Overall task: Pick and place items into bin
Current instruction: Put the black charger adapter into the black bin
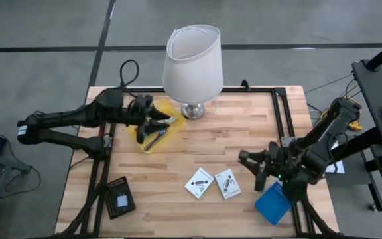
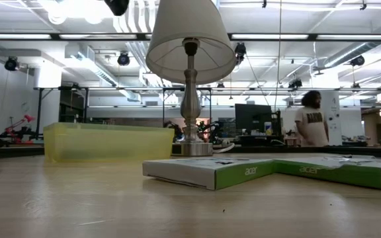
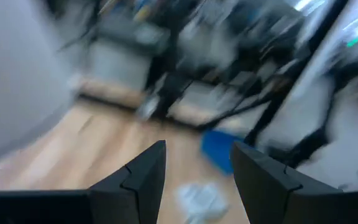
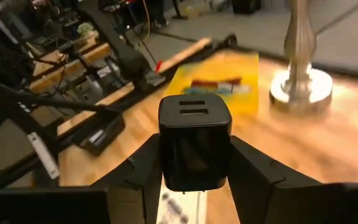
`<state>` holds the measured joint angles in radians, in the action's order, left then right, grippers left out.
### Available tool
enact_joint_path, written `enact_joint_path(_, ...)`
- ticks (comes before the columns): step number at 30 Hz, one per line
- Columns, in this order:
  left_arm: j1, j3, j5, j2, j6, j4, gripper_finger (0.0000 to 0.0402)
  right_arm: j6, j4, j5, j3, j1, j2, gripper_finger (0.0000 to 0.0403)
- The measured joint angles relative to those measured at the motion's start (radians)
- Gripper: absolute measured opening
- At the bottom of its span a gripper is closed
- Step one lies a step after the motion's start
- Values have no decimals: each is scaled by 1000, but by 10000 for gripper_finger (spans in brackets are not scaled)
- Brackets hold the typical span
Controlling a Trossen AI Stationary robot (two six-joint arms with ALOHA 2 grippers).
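Inside yellow bin (image 1: 152,132) lie mixed items (image 4: 216,86), left end effector (image 1: 162,123) above

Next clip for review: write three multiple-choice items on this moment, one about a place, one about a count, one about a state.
1. Where does the yellow bin sit?
A. Beside the lamp, toward the left arm
B. Off the table's right edge
C. Between the two white boxes

2. How many white boxes lie flat near the table's front?
A. One
B. Two
C. Four

3. What is the right end effector doing?
A. Hanging open and empty
B. Shut on a black charger block
C. Gripping the lamp's base

Key: 1 A, the high view shows the bin just left of the lamp base, under the left end effector, whose fingers stand apart with nothing between them. 2 B, two white boxes lie side by side in the high view. 3 B, the right wrist view shows the block clamped between both fingers.
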<state>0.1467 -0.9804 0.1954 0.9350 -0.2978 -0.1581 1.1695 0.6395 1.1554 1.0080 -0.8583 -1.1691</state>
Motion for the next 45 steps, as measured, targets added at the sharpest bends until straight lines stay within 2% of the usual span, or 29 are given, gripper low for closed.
enact_joint_path(5, 0, 105, 135, 53, -119, 426, 164, -341, -236, -20, 0, 67, 5, 130)
enact_joint_path(8, -4, 150, 186, 98, -165, 573, 164, -504, -385, -85, 0, 101, 5, 130)
enact_joint_path(12, -18, 181, 223, 159, -187, 671, 164, -698, -559, -167, 0, 143, 5, 130)
enact_joint_path(16, -32, 176, 227, 224, -298, 709, 164, -838, -668, -231, 0, 190, 4, 130)
enact_joint_path(20, -59, 167, 226, 300, -318, 778, 164, -815, -681, -344, 0, 266, 4, 130)
enact_joint_path(24, -98, 159, 232, 378, -228, 953, 164, -716, -681, -468, 0, 347, 2, 130)
enact_joint_path(27, -111, 152, 216, 435, -201, 1065, 164, -700, -682, -529, 0, 383, 2, 130)
enact_joint_path(32, -114, 125, 160, 499, -174, 1093, 164, -646, -679, -536, 0, 411, 2, 130)
enact_joint_path(38, -139, 53, 149, 582, -12, 1093, 164, -550, -675, -525, 0, 443, 2, 130)
enact_joint_path(45, -140, -23, 138, 642, -41, 1091, 164, -601, -649, -535, 0, 446, 2, 130)
